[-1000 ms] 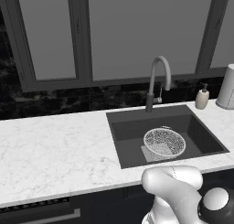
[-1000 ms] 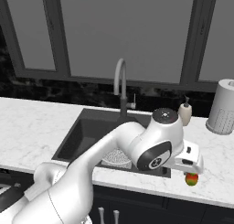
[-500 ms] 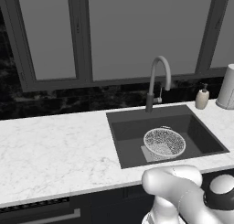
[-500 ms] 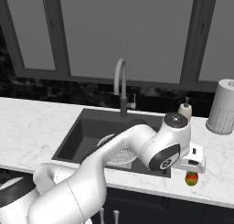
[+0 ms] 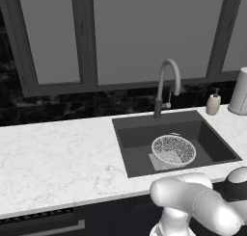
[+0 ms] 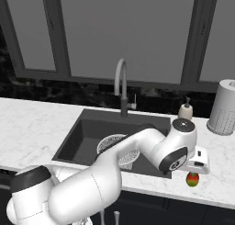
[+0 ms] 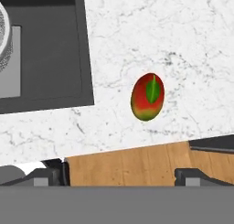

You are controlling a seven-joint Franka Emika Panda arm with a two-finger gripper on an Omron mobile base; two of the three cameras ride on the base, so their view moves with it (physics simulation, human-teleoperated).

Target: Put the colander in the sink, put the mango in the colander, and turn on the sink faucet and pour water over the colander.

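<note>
**Q:** Jaws first: how do they stand?

**R:** Spread wide with nothing between them. In the hand view the gripper (image 7: 121,175) shows its two dark fingertips (image 7: 50,175) at the bottom corners, far apart, above the counter's front edge.

**Q:** And the mango?

**R:** The mango (image 7: 147,96) lies alone on the white marble counter (image 7: 183,45), right of centre in the hand view, red and yellow-orange with a green leaf on top. It is clear of the fingertips. In the right base view it sits at the lower right (image 6: 193,178), just under the white hand.

**Q:** Outward from there?

**R:** The sink (image 7: 50,58) fills the upper left of the hand view, its dark rim near the mango. The colander (image 5: 173,150) rests on the basin floor, partly over the lighter gray patch. The sink faucet (image 5: 166,85) arches over the basin's back edge.

**Q:** Anything in the way?

**R:** Nothing lies between mango and fingertips. Farther off, a beige soap dispenser (image 6: 185,111) and a pale ribbed canister (image 6: 223,107) stand at the back right.

**Q:** Any writing?

**R:** None readable.
</note>
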